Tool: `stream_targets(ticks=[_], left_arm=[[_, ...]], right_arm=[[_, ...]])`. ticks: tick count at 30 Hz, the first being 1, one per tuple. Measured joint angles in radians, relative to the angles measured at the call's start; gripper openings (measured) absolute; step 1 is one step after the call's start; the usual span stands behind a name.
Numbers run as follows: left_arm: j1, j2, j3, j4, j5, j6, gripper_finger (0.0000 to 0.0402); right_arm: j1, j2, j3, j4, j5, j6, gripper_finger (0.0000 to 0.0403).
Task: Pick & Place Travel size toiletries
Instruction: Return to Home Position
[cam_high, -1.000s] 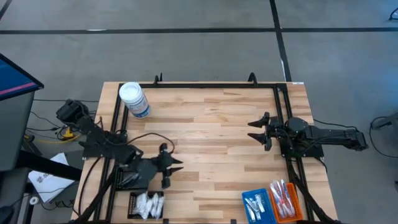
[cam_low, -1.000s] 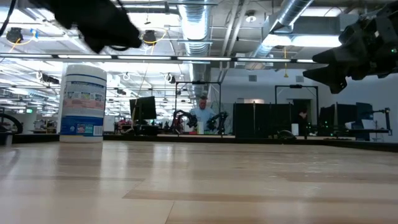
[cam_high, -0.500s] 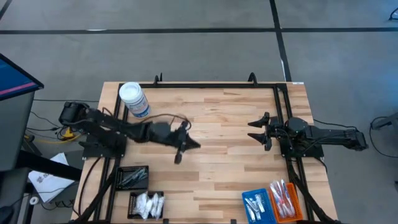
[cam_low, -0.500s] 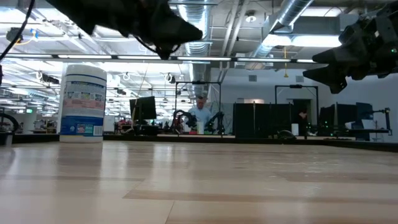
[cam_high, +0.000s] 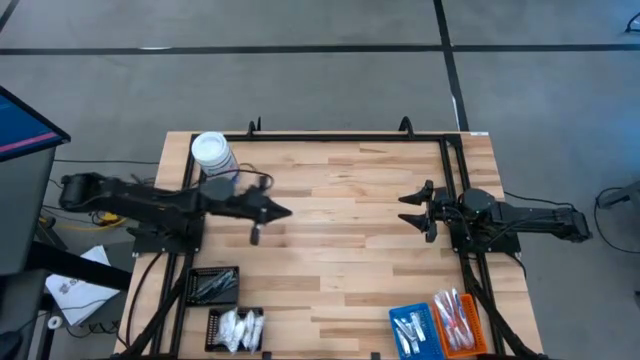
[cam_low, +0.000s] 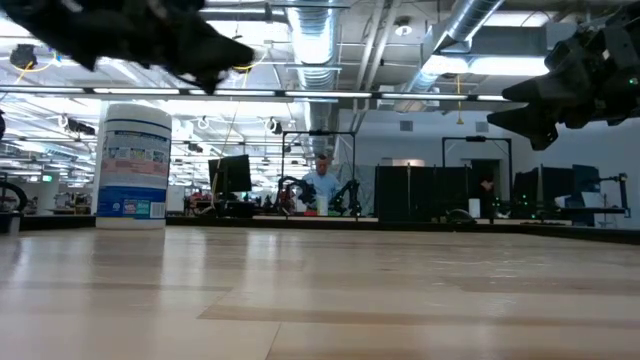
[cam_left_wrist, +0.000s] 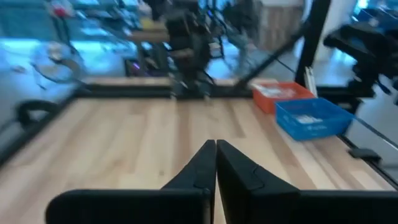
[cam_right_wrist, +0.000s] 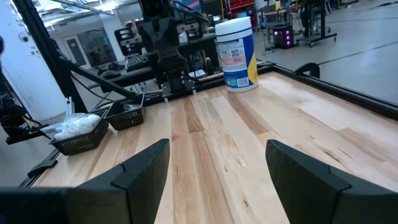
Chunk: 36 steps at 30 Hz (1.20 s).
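A round jar (cam_high: 215, 160) is set at the table's (cam_high: 340, 250) far left corner. At the near left corner, a tray (cam_high: 214, 269) with sticks (cam_high: 213, 286) is placed behind a second tray (cam_high: 211, 328) with sachets (cam_high: 238, 326). At the near right corner, toothbrushes (cam_high: 455, 315) are held in the outer tray (cam_high: 474, 325) of two.

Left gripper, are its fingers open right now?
No, the left wrist view shows the left gripper with its two dark fingers pressed together and nothing held between them.

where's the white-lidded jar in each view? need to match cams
High view: white-lidded jar at the table's upper-left corner.
Low view: jar upright at left.
Left wrist view: not in it.
Right wrist view: jar at the far table edge.
Shared landmark: wooden table.
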Motion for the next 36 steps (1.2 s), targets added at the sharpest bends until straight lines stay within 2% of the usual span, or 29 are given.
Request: stream_targets(ticks=[6,11,16,21,24,36], left_arm=[[0.000,-0.278,-0.154,0.006,-0.128,-0.005,0.0007],[0.000,-0.478,-0.250,0.011,-0.134,0.048,0.0008],[0.000,-0.610,-0.332,0.012,-0.132,0.047,0.0008],[0.000,-0.694,-0.403,0.016,-0.132,0.046,0.0008],[-0.001,-0.724,-0.403,-0.006,-0.129,0.031,0.0008],[-0.001,-0.720,-0.403,-0.145,-0.110,-0.008,0.0008]], right_arm=[[0.000,0.000,0.000,0.000,0.000,0.000,0.0260],[0.000,0.000,0.000,0.000,0.000,0.000,0.0260],[0.000,0.000,0.000,0.000,0.000,0.000,0.0260],[0.000,0.000,0.000,0.000,0.000,0.000,0.0260],[0.000,0.000,0.000,0.000,0.000,0.000,0.0260],[0.000,0.000,0.000,0.000,0.000,0.000,0.0260]])
